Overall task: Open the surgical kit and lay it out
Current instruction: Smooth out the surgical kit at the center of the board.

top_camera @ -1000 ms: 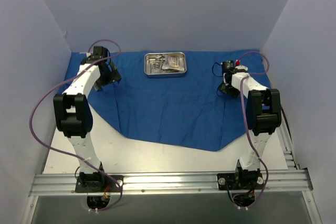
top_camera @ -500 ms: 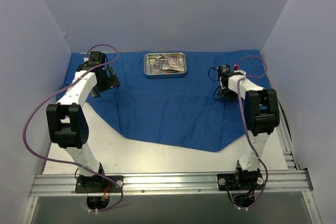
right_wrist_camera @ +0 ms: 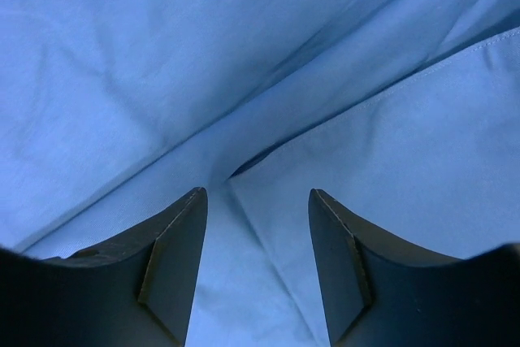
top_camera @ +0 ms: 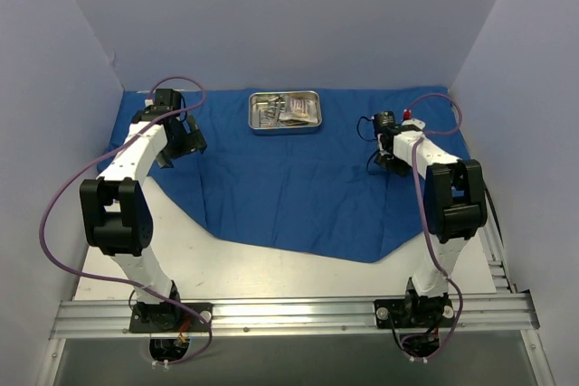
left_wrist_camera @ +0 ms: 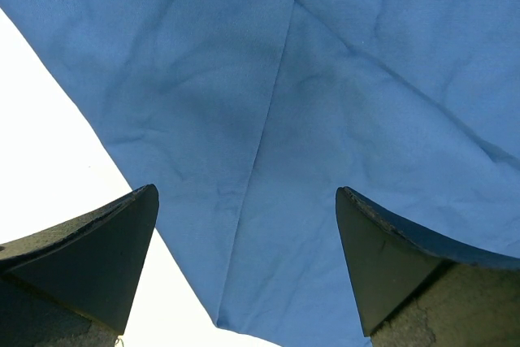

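Note:
The surgical kit's royal-blue cloth wrap (top_camera: 298, 187) lies spread across the table. Its small steel tray (top_camera: 285, 130) stands on the cloth at the back centre, holding silver instruments (top_camera: 269, 111) and packets (top_camera: 303, 113). My left gripper (top_camera: 181, 145) hovers over the cloth's left part. In the left wrist view the left gripper (left_wrist_camera: 245, 190) is wide open above a creased corner of the cloth (left_wrist_camera: 325, 103), with nothing between its fingers. My right gripper (top_camera: 379, 151) is low over the cloth's right part. Up close the right gripper (right_wrist_camera: 257, 192) stands open over a fold edge (right_wrist_camera: 236, 175).
Bare white table (top_camera: 226, 264) shows in front of the cloth and at the left (left_wrist_camera: 49, 168). Pale walls close in the back and both sides. A metal rail (top_camera: 289, 314) carrying both arm bases runs along the near edge.
The left arm's elbow has swung out to the left and lower while its gripper stayed over the cloth's left part. The right gripper has shifted slightly left.

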{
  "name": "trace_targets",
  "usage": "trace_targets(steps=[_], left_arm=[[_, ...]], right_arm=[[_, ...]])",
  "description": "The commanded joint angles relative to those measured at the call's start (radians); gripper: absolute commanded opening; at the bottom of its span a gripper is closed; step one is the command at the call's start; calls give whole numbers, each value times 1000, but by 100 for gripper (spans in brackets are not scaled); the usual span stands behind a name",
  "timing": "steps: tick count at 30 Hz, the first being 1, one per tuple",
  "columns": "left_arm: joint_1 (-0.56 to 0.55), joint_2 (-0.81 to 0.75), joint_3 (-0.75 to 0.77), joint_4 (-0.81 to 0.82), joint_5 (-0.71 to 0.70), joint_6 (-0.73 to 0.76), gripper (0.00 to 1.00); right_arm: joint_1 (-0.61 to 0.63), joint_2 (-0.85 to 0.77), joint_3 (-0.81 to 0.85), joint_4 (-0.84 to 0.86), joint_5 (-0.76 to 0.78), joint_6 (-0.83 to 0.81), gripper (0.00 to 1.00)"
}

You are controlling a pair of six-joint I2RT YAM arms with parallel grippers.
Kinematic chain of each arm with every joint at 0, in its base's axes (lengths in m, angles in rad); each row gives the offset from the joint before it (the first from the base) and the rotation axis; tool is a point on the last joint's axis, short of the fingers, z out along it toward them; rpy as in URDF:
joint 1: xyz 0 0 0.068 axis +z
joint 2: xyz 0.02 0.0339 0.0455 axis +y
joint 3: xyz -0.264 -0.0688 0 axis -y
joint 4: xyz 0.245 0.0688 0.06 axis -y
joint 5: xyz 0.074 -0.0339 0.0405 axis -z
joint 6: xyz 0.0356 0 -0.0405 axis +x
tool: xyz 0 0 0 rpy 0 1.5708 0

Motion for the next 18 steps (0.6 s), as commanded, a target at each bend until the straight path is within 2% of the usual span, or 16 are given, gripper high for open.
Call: trace_targets(steps=[1,7,18], left_arm=[[1,-38,-1,4,-2,5,100],[0,-36,-2,2,-4,1,100],[1,-32,-10,1,-13,2,100]], right_arm=[[21,-57,30,-61,52,-3,49],[21,-24,-10,-47,8,-2,46],[-1,37,-87,11,23,10,37]])
